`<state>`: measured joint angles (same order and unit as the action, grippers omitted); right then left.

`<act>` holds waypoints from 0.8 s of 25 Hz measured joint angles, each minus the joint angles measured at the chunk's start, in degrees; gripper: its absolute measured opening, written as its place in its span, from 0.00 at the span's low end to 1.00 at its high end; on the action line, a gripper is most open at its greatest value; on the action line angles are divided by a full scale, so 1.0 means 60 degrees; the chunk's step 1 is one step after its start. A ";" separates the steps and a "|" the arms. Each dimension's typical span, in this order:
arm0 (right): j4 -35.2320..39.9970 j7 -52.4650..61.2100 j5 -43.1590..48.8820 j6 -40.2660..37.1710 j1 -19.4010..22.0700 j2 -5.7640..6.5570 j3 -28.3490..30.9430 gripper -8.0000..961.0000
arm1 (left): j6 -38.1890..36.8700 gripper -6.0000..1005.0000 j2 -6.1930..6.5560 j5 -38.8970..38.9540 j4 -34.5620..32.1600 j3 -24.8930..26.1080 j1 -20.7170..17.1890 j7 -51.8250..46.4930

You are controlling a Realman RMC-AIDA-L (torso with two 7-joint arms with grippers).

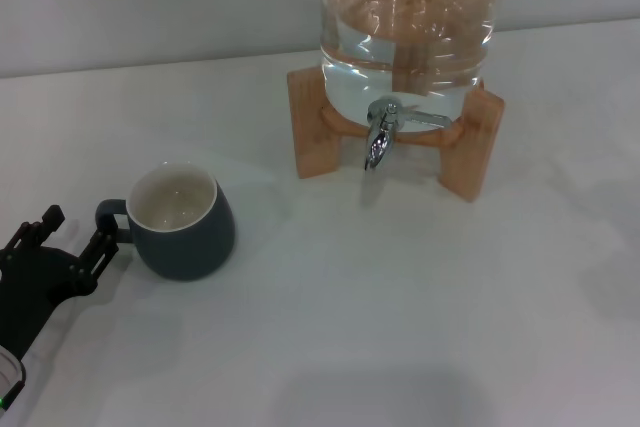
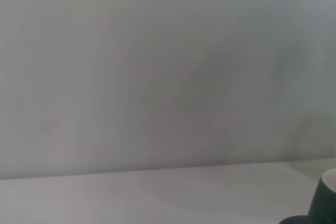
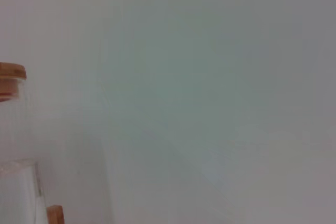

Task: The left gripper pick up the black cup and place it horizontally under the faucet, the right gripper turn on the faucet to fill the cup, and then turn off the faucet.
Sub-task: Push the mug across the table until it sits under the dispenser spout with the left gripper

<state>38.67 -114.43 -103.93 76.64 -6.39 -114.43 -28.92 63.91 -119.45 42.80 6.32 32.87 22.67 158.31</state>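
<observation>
Both jaws of the left gripper (image 1: 72,235) spread wide beside the black cup (image 1: 182,221) handle.

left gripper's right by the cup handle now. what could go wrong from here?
1. The left gripper sits open at the handle side of the cup; a finger could nudge the handle and spin or slide the cup instead of gripping it.
2. The faucet hangs low between the stand's legs; the cup may bump a leg or the spout going in.

White table (image 1: 420,317), upright black cup (image 1: 182,222) front-left, wooden stand (image 1: 470,152) behind, apparently well apart
</observation>
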 joint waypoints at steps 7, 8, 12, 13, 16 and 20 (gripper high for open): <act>0.0000 -0.0001 -0.0009 0.0000 0.0012 0.0000 0.0000 0.89 | -0.0004 0.62 0.0015 0.0012 0.0001 0.0000 0.0021 -0.0003; -0.0001 0.0000 -0.0013 0.0000 0.0015 0.0000 0.0000 0.89 | -0.0004 0.62 0.0017 0.0013 0.0000 -0.0001 0.0025 -0.0003; -0.0011 0.0000 -0.0037 0.0005 0.0028 0.0000 0.0001 0.89 | -0.0004 0.60 0.0017 0.0016 0.0000 0.0000 0.0030 -0.0003; -0.0011 -0.0001 -0.0052 0.0011 0.0028 -0.0001 0.0001 0.89 | 0.0022 0.59 0.0017 0.0014 0.0000 0.0000 0.0030 -0.0003; 0.0000 0.0000 -0.0056 0.0014 0.0029 -0.0013 0.0000 0.89 | 0.0067 0.58 0.0017 0.0002 0.0000 0.0000 0.0037 -0.0003; 0.0013 0.0000 -0.0056 0.0015 0.0038 -0.0019 0.0001 0.89 | 0.0081 0.56 0.0017 -0.0015 0.0000 -0.0011 0.0047 -0.0003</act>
<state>38.74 -114.43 -104.27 76.73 -6.17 -114.55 -28.92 64.40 -119.35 42.71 6.33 32.81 22.95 158.29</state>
